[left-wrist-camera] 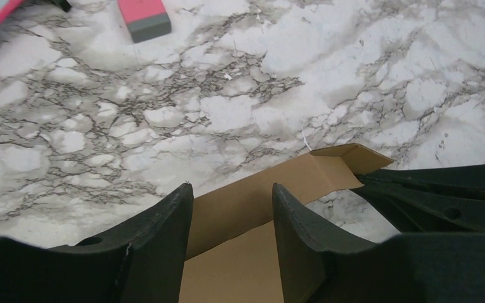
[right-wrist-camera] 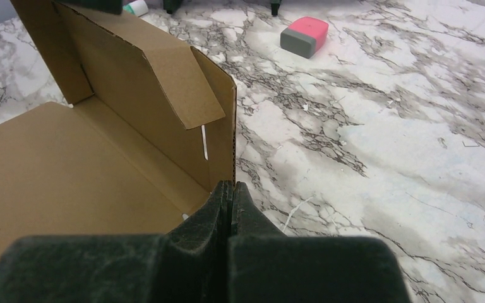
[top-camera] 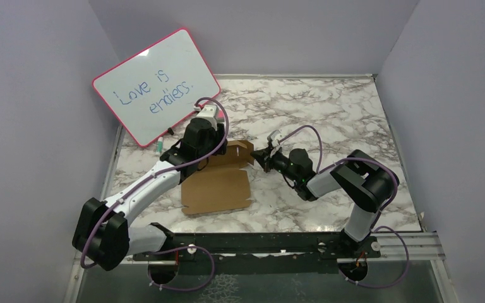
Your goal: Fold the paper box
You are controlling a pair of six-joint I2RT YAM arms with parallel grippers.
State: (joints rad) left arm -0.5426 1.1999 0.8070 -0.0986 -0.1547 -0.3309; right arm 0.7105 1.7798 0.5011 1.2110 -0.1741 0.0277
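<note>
Paper box (top-camera: 218,186) noted at mid-table. Its base panel lies flat on the marble table (top-camera: 347,120), with the near and right edges lying free and the rear wall (right-wrist-camera: 132,76) raised along the far side. The corner flap (right-wrist-camera: 222,113) at the far right end is turned up and stands on edge. A broad stretch of marble is seen beyond the rear wall up to the back partition. Another lies to the right of the box, bounded by the right arm and the side partition. On the left the room is tighter: the pink-rimmed whiteboard (top-camera: 158,85) is propped against the left partition, with a marker (top-camera: 159,144) at its foot and a pink-and-grey eraser (right-wrist-camera: 304,36) on the marble near it, apart from the box. The near edge of the table is taken up by the rail carrying both arm bases. The left arm is stretched forward and rightward from its base, forearm low, wrist pitched down over the far left part of the box. The left gripper (left-wrist-camera: 232,189) is partly open, its fingers (left-wrist-camera: 164,240) spaced along the length of the rear wall, with card seen in the gap between them. Contact cannot be made out, and nothing is clamped. The right arm is folded at a raised elbow, its forearm turned leftward and low. The right gripper (right-wrist-camera: 232,187) is closed tight, tips set against the lower outer edge of the corner flap. Whether card is nipped between them cannot be told.
</note>
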